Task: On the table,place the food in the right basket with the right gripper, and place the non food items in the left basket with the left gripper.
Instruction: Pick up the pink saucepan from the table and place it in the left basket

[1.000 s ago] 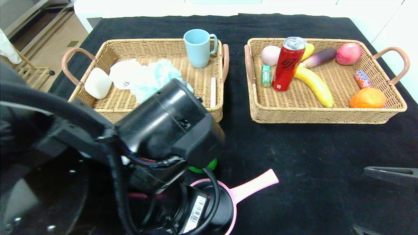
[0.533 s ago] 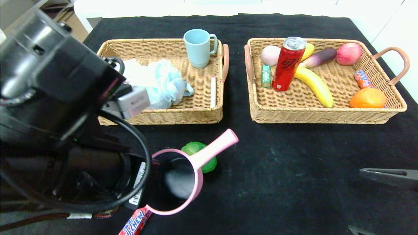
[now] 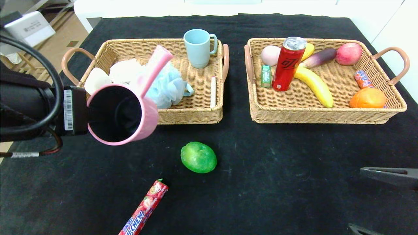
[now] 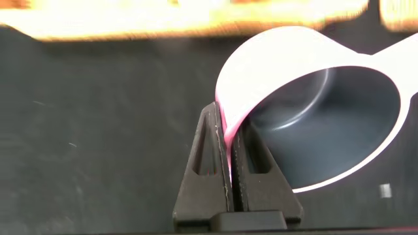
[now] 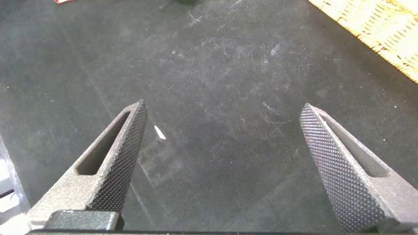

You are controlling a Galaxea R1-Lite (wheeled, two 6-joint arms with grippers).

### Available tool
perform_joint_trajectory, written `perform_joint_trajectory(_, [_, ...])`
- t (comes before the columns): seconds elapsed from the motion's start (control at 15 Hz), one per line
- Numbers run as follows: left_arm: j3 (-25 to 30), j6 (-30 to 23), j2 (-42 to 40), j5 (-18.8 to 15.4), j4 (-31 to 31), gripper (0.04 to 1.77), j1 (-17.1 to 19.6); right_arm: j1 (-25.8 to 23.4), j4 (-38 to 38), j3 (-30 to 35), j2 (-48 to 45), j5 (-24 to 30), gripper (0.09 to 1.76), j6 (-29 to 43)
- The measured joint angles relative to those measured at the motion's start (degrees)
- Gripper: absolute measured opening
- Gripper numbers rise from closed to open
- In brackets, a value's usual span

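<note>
My left gripper [image 4: 228,130] is shut on the rim of a pink pot [image 3: 122,112] with a black inside and a pink handle. It holds the pot in the air, tilted, in front of the left basket [image 3: 192,114]. The pot also shows in the left wrist view [image 4: 313,111]. A green fruit [image 3: 198,157] and a red candy stick [image 3: 144,210] lie on the black table. My right gripper [image 5: 223,114] is open and empty, low at the right edge of the head view [image 3: 388,173]. The right basket [image 3: 326,114] holds fruit, a red can and snacks.
The left basket holds a blue mug [image 3: 198,47], a blue bath puff [image 3: 168,86], white items and a pale stick. The black cloth between the baskets and the table's front is bare apart from the fruit and candy.
My left arm has lifted the pink pot from the table's front and swung it up and left, towards the left basket. The green fruit and candy stick are now uncovered. The right arm has not moved.
</note>
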Motion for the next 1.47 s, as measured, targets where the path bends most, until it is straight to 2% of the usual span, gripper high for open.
perform_joint_trajectory(0.13, [0.1,2.1,-0.2,-1.3,-4.4,0.15,4.8,0.0,0.0,0.0,0.0,-0.1,1.71,-0.1])
perform_joint_trajectory(0.47, [-0.2,6.7,2.4,-11.2,-13.2,0.15,20.3,-0.4,0.0,-0.1,-0.1,-0.1,1.71,-0.1])
perform_joint_trajectory(0.67, [-1.4,7.0,6.4,-15.4,-19.3,0.15,27.1,-0.8,-0.1,-0.1,0.0,-0.1,1.71,-0.1])
perform_joint_trajectory(1.0, [-8.1,7.5,15.2,-16.3,-20.9,0.15,32.4,-1.0,-0.1,-0.1,0.3,-0.1,1.71,-0.1])
perform_joint_trajectory(1.13, [-9.8,7.6,17.6,-17.7,-20.9,0.15,33.1,-1.2,-0.1,-0.1,0.3,-0.1,1.71,-0.1])
perform_joint_trajectory(1.47, [-10.7,8.7,20.4,-18.1,-21.0,0.15,33.3,-1.2,-0.1,-0.2,0.2,-0.1,1.71,-0.2])
